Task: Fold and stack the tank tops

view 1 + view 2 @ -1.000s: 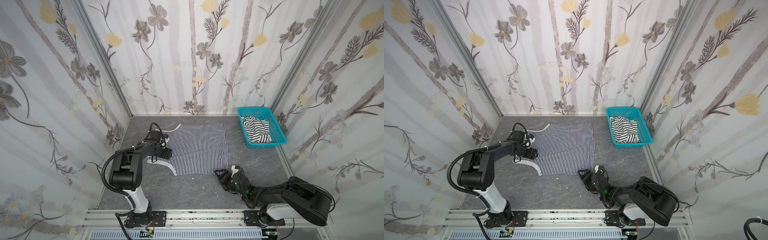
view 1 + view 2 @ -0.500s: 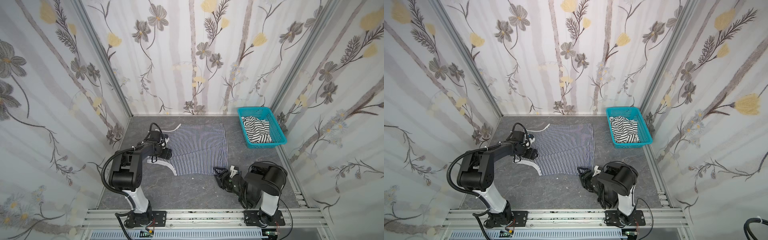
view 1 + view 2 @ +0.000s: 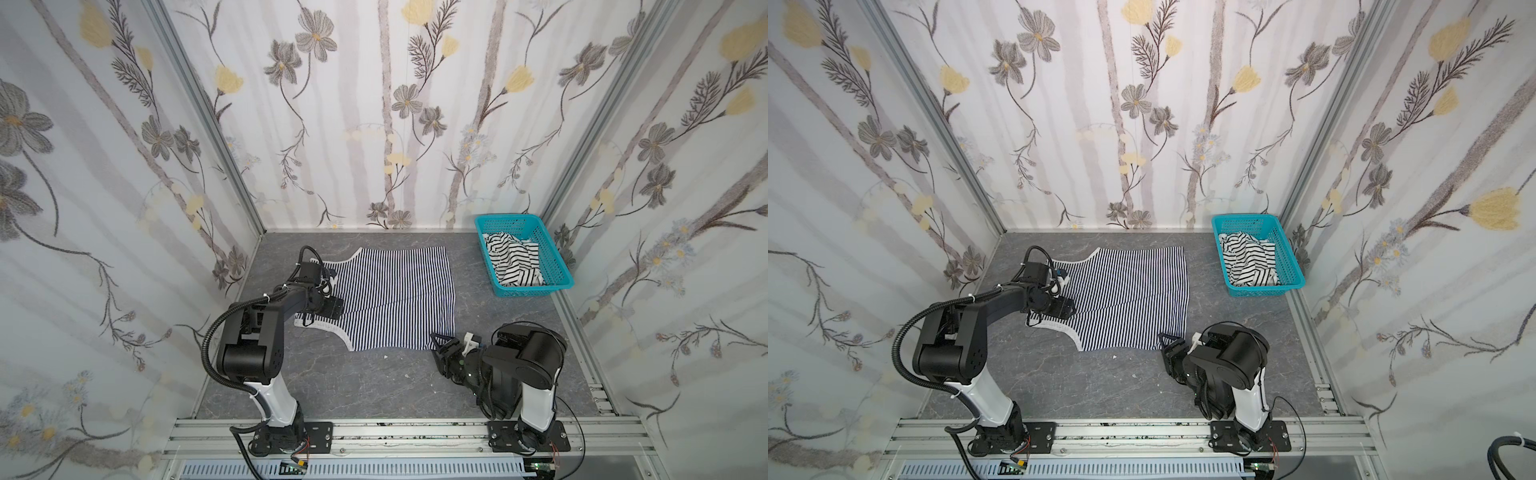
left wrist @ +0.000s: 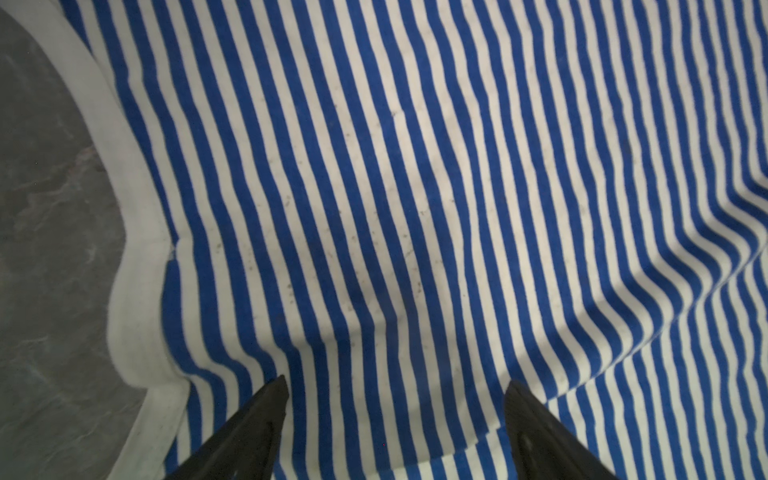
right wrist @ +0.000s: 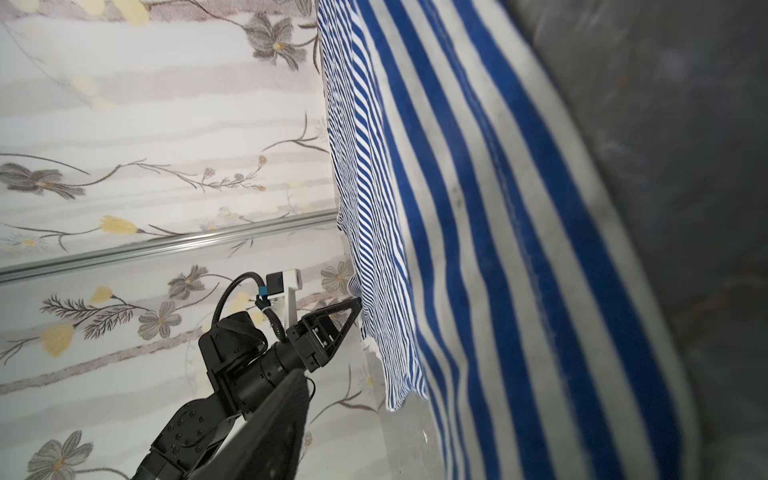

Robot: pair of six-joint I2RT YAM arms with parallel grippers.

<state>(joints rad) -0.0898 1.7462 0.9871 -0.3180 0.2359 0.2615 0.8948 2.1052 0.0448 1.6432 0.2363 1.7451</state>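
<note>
Navy and white in thin stripes, with white trim round the armholes, the navy top (image 3: 399, 295) lies spread flat on the grey bench (image 3: 332, 386), toward the back, straps to the left and hem to the right. The left wrist view shows the blue brighter, the cloth flecked with small dark specks, and a soft ridge running across the stripes. The black top (image 3: 513, 264), in wider black-and-white stripes, sits crumpled in the teal basket (image 3: 528, 291) at the back right corner, well apart from the navy top.

The left gripper (image 4: 397, 386) hangs just over the navy top beside an armhole, its jaws wide apart with nothing between them. The right gripper (image 3: 441, 347) lies low at the near hem corner.

In both top views the left arm covers the neckline and part of the straps. The black top is too bunched to make out its cut. In the right wrist view only one jaw shows, dark and blurred, and the near stripes are out of focus. Striped cloth fills the place where the other jaw would be, so I cannot tell whether the right jaws are open, closed or on the hem.
</note>
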